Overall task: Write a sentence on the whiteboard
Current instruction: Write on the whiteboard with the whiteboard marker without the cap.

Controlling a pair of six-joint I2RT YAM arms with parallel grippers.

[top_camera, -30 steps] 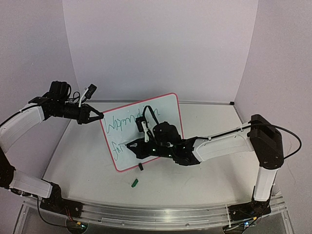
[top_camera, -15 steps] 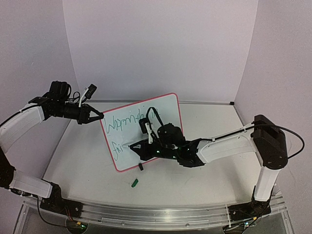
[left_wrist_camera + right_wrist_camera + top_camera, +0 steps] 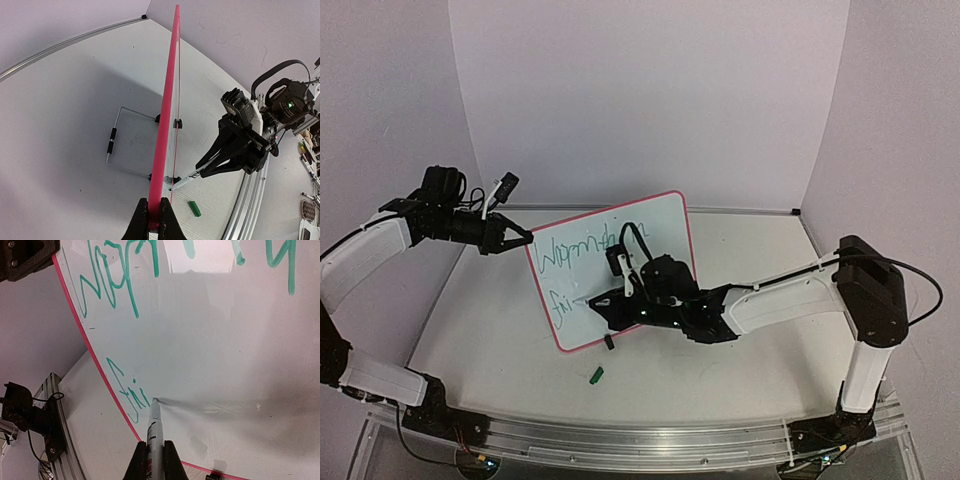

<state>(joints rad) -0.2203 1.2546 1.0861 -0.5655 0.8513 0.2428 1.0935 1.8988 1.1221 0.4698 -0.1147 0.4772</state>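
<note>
Table [image 3: 480, 330]: whiteboard [image 3: 665, 225] stands upright mid-table, your left fingers [image 3: 141, 222] clamped on its edge | sentence [image 3: 580, 250]: first line done, second only at "fri", most left | marker [image 3: 154, 430]: clamped in your right fingers [image 3: 136, 462], tip at board.

Soft, even white light — frames sharp
Glare streaks the whiteboard [image 3: 210, 340] in the right wrist view; a soft shadow spreads on the table [image 3: 60, 75] beside it — wrist edges bow.

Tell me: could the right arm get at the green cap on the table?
Probably yes for reach: only bare table lies between the right end effector and the green cap. But it is shut on the marker.
</note>
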